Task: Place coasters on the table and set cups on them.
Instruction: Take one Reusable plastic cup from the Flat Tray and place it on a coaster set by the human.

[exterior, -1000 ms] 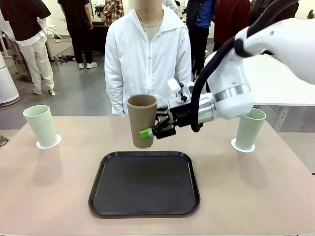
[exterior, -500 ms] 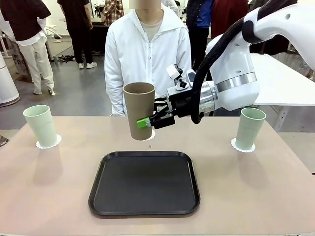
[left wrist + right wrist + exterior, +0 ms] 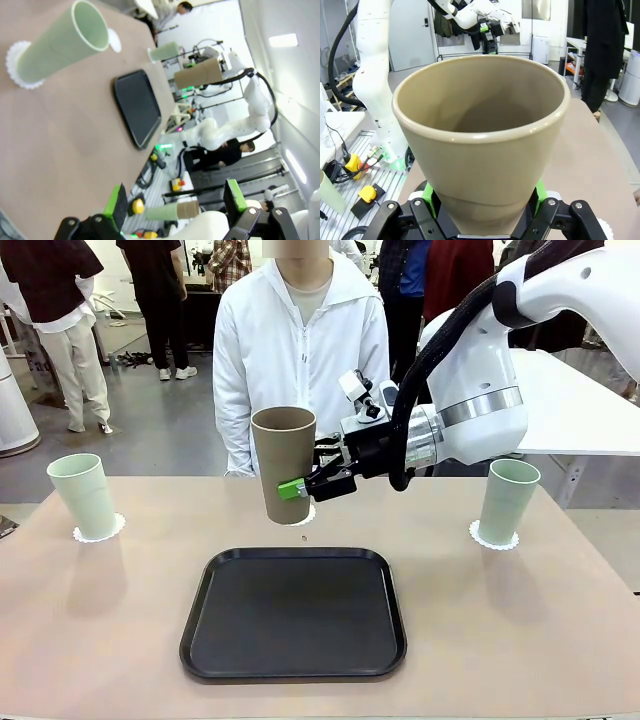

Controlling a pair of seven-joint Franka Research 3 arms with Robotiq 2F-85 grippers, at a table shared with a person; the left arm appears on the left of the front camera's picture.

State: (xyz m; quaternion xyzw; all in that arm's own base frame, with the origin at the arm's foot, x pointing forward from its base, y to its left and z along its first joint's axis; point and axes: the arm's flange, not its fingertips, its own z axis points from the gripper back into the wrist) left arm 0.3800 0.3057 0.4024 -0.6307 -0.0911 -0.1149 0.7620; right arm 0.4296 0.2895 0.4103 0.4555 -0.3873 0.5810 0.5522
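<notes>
My right gripper (image 3: 296,487) is shut on the lower part of the brown cup (image 3: 285,462), holding it upright in the air beyond the tray. A white coaster (image 3: 308,512) peeks out behind the cup's base on the table (image 3: 120,620). In the right wrist view the brown cup (image 3: 480,145) sits between the green pads (image 3: 431,194). One mint cup (image 3: 82,495) stands on a coaster (image 3: 100,531) at the left, another mint cup (image 3: 508,500) on a coaster (image 3: 494,536) at the right. My left gripper (image 3: 177,205) is open, hovering off the left mint cup (image 3: 60,42).
A black tray (image 3: 294,612) lies bare in the middle of the near half of the table. A person in a white jacket (image 3: 300,350) stands at the far edge, right behind the brown cup. A white table (image 3: 580,410) stands at the back right.
The right gripper has lifted the brown cup and carried it a little left and farther from the tray; over the last half second it holds still.
</notes>
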